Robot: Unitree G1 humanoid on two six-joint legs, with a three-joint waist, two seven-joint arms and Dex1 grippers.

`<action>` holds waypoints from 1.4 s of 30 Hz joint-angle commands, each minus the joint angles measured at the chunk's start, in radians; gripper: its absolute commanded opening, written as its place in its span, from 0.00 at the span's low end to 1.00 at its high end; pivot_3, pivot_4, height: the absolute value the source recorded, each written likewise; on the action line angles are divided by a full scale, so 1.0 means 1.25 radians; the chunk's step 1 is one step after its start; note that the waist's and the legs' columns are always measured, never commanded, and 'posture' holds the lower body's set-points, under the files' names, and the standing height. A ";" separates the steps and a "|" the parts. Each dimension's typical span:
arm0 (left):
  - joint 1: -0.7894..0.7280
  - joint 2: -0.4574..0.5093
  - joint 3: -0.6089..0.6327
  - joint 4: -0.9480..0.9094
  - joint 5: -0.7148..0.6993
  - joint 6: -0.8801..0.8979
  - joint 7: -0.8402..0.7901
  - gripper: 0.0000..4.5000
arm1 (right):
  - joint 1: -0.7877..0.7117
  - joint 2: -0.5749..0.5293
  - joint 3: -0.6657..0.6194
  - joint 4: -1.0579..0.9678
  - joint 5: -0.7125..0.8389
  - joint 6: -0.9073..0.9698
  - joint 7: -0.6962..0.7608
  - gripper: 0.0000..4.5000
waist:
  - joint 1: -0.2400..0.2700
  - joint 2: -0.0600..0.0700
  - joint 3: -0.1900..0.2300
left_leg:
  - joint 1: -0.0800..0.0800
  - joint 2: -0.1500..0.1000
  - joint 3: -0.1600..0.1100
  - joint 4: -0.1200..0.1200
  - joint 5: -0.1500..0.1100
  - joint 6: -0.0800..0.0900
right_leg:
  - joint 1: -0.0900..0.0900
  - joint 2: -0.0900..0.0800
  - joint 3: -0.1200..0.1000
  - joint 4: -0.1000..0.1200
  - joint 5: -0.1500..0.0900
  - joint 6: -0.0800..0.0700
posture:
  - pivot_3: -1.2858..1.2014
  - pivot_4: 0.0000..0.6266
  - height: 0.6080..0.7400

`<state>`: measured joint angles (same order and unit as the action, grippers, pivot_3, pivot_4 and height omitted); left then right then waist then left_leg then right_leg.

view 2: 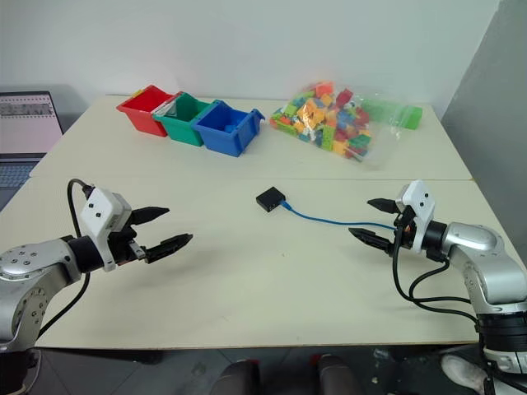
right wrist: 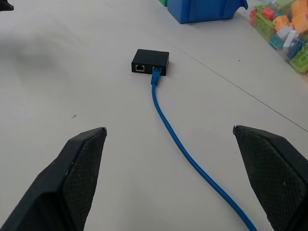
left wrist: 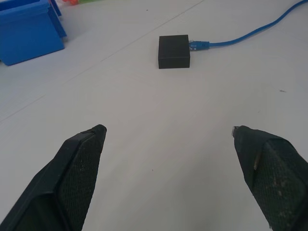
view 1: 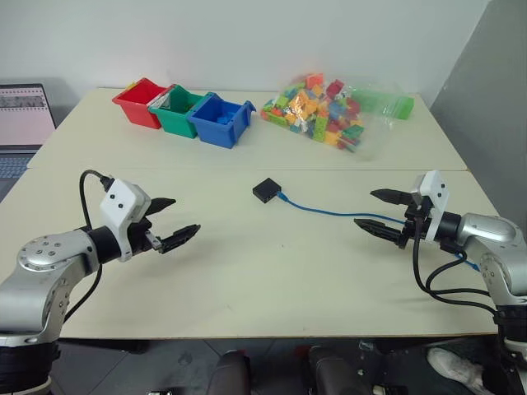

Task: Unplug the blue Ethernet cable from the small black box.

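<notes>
Right wrist view gives us the plainest look at the small black box (right wrist: 150, 61): it sits on the table (view 1: 272, 271) near the middle, with the blue Ethernet cable (right wrist: 180, 147) plugged into one of two sockets on the side facing our right arm. From the plug the cable runs across the tabletop toward the right gripper (view 1: 382, 212) and passes under it. Both grippers hover above the table, well apart from the box, the left gripper (view 1: 171, 220) on its far side; each has its fingers spread wide and holds nothing. Farther back stand red, green and blue bins (view 1: 221, 120) and a bag of bricks (view 1: 323, 113). We judge the task is at its start, the approach not yet made. Next we would likely need one gripper to steady the box and the other to pinch the plug close to the socket and pull straight out.
</notes>
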<state>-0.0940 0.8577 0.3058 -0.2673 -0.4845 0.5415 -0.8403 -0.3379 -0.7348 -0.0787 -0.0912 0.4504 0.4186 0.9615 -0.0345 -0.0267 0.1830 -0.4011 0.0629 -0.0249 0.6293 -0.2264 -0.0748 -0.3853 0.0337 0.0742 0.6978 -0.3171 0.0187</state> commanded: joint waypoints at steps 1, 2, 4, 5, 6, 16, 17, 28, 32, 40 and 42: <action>0.006 -0.010 0.040 -0.034 -0.020 -0.028 -0.006 1.00 | -0.017 -0.006 -0.014 -0.016 0.002 -0.008 0.006 0.99 | 0.000 0.000 0.000 | 0.000 0.000 0.000 0.000 0.000 0.000 | 0.000 0.000 0.000 0.000 0.000 0.000 | 0.52 0.24 1.00; 0.011 -0.011 0.038 -0.041 -0.020 -0.022 -0.001 1.00 | -0.019 -0.006 -0.012 -0.015 0.000 -0.008 0.005 0.99 | 0.000 0.000 0.000 | 0.000 0.000 0.000 0.000 0.000 0.000 | 0.000 0.000 0.000 0.000 0.000 0.000 | 0.52 0.24 1.00; 0.016 -0.012 0.037 -0.049 -0.019 -0.017 0.003 1.00 | -0.021 -0.006 -0.009 -0.014 -0.003 -0.008 0.004 0.99 | 0.000 0.000 0.000 | 0.000 0.000 0.000 0.000 0.000 0.000 | 0.000 0.000 0.000 0.000 0.000 0.000 | 0.52 0.24 1.00; 0.018 -0.012 0.036 -0.049 -0.016 -0.019 0.003 1.00 | -0.023 -0.005 -0.007 -0.014 -0.004 -0.008 0.003 0.99 | 0.000 0.000 0.000 | 0.000 0.000 0.000 0.000 0.000 0.000 | 0.000 0.000 0.000 0.000 0.000 0.000 | 0.52 0.24 1.00; 0.019 -0.012 0.037 -0.049 -0.014 -0.022 0.003 1.00 | -0.023 -0.005 -0.007 -0.014 -0.004 -0.007 0.002 0.99 | 0.000 0.000 0.000 | 0.000 0.000 0.000 0.000 0.000 0.000 | 0.000 0.000 0.000 0.000 0.000 0.000 | 0.52 0.24 1.00; 0.023 0.001 0.022 -0.039 0.005 -0.044 -0.012 1.00 | -0.053 0.040 0.040 -0.010 -0.035 -0.006 -0.039 0.99 | 0.000 0.000 0.000 | 0.000 0.000 0.000 0.000 0.000 0.000 | 0.000 0.000 0.000 0.000 0.000 0.000 | 0.52 0.24 1.00; 0.019 0.004 0.015 -0.022 0.013 -0.056 -0.020 1.00 | -0.068 0.058 0.062 0.000 -0.054 -0.002 -0.056 0.99 | -0.001 0.000 0.000 | 0.000 0.000 0.000 0.000 0.000 0.000 | 0.000 0.000 0.000 0.000 0.000 0.000 | 0.52 0.24 1.00; -0.017 0.011 0.012 0.059 -0.011 -0.052 -0.089 1.00 | -0.257 0.316 0.243 0.286 -0.275 -0.081 -0.238 0.99 | -0.010 0.000 0.000 | -0.001 0.000 0.000 0.000 0.000 0.000 | -0.002 0.000 0.000 0.001 0.002 -0.004 | 0.52 0.24 1.00; -0.011 0.013 -0.011 0.039 -0.020 -0.044 -0.116 1.00 | -0.331 0.415 0.260 0.478 -0.337 -0.164 -0.320 0.99 | -0.016 0.000 0.000 | -0.001 0.000 0.000 0.000 0.000 0.000 | -0.002 0.000 0.000 0.001 0.002 -0.004 | 0.52 0.24 1.00; -0.010 0.020 -0.048 0.001 -0.030 -0.024 -0.150 1.00 | -0.469 0.520 0.222 0.766 -0.364 -0.251 -0.408 0.95 | -0.017 0.000 0.000 | -0.001 0.000 0.000 0.000 0.000 0.000 | -0.002 0.000 -0.001 0.002 0.002 -0.004 | 0.52 0.24 1.00; -0.016 0.021 -0.047 0.005 -0.029 -0.022 -0.153 1.00 | -0.485 0.527 0.211 0.796 -0.366 -0.255 -0.423 0.89 | -0.018 0.000 0.000 | -0.001 0.000 -0.001 0.000 0.000 0.000 | -0.002 0.000 -0.001 0.002 0.002 -0.004 | 0.52 0.24 1.00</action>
<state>-0.0975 0.8659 0.2365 -0.2392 -0.5067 0.5167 -1.0242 -0.9141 -0.0781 0.2140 0.8760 0.0018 0.1183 0.4616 -0.0569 -0.0265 0.1830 -0.4023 0.0631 -0.0253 0.6291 -0.2263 -0.0749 -0.3881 0.0336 0.0735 0.7004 -0.3140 0.0133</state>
